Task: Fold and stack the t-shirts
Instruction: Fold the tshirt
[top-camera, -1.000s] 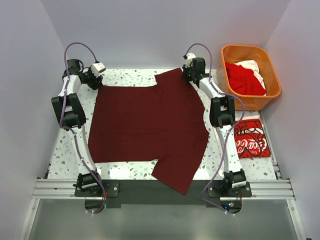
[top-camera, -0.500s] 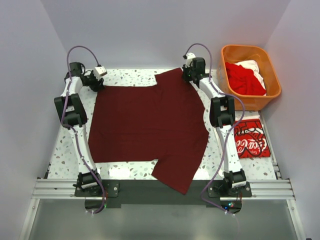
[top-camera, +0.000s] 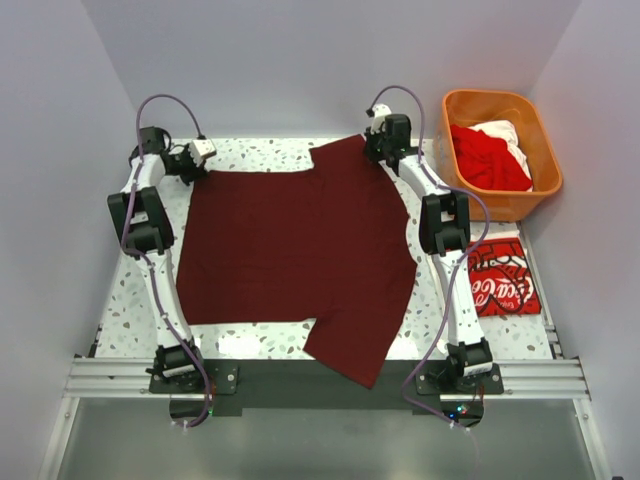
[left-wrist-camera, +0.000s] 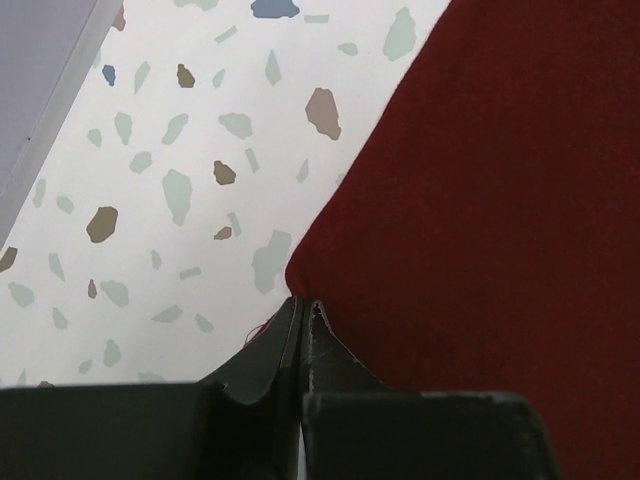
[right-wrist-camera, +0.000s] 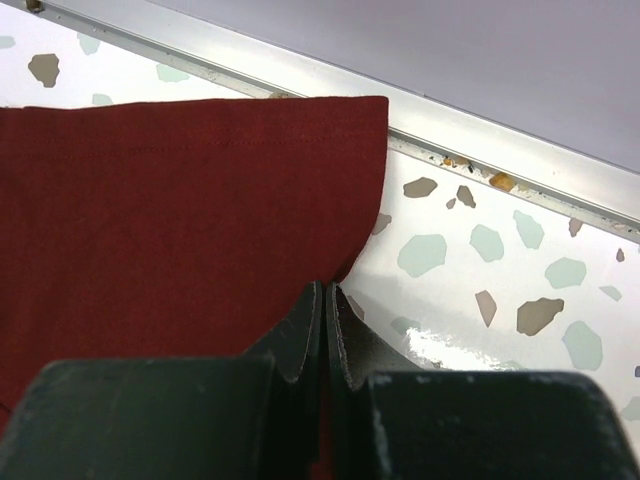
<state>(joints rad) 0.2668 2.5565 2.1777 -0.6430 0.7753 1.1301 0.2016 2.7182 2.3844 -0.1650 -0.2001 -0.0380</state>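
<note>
Speckled table (top-camera: 132, 305) holds maroon shirt (top-camera: 290, 250) (spread), Coca-Cola shirt (top-camera: 503, 282), orange basket (top-camera: 486, 94).

A table (top-camera: 250, 150) with a white terrazzo top, flecked with grey, green and brown chips, fills a narrow booth closed in by a plain pale lilac-grey far wall (top-camera: 320, 60), left wall (top-camera: 50, 250) and right wall (top-camera: 605, 260). A thin metal strip (right-wrist-camera: 500, 165) runs along the table's far edge at the wall's foot, and an aluminium rail (top-camera: 110, 378) crosses the near edge above a dull grey surface (top-camera: 320, 445). The light is soft and even, with one bright glare patch (right-wrist-camera: 440, 345) on the glossy top, far right
</note>
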